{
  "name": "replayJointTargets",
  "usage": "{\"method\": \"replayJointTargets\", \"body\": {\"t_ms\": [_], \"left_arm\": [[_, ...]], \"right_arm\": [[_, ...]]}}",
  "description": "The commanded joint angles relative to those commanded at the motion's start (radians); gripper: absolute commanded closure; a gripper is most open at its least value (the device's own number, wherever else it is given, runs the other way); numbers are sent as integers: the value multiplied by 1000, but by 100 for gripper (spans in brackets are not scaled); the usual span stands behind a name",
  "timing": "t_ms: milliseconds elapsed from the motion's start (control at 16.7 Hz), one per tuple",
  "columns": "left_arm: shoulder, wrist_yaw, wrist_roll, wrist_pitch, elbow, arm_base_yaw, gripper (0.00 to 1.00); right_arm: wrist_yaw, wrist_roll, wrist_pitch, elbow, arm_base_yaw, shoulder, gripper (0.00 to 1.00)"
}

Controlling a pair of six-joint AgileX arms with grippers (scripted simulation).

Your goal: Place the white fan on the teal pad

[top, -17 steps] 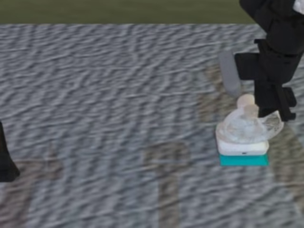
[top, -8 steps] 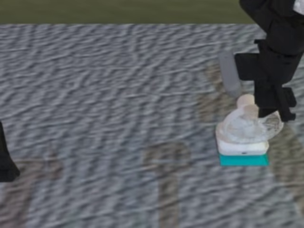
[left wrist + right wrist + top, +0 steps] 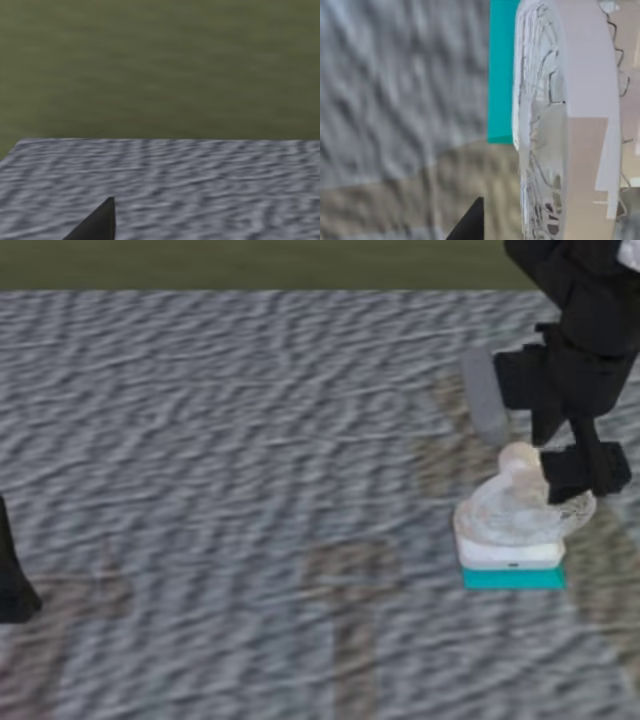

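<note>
The white fan (image 3: 508, 530) stands upright with its base on the teal pad (image 3: 513, 578), of which only the front strip shows. My right gripper (image 3: 566, 472) is open at the fan's round head, one finger on each side. In the right wrist view the grilled head of the white fan (image 3: 555, 125) fills the middle, with the teal pad (image 3: 502, 70) behind it. One dark fingertip (image 3: 470, 222) stands a little apart from the head. My left gripper (image 3: 12, 590) is parked at the table's left edge, and its wrist view shows a single fingertip (image 3: 100, 225).
The table (image 3: 250, 440) has a grey rippled surface with faint brownish patches. Its far edge (image 3: 250, 292) meets an olive backdrop. The right arm (image 3: 580, 320) reaches down from the upper right corner, over the fan.
The right gripper's fingers have moved a little lower at the fan's head. The fan has stayed on the pad. The left arm has not moved.
</note>
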Motion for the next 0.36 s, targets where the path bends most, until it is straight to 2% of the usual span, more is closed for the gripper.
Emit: {"method": "replayJointTargets", "body": {"t_ms": [360], "left_arm": [[0, 0, 0, 0, 0, 0, 0]], "right_arm": [[0, 0, 0, 0, 0, 0, 0]]}}
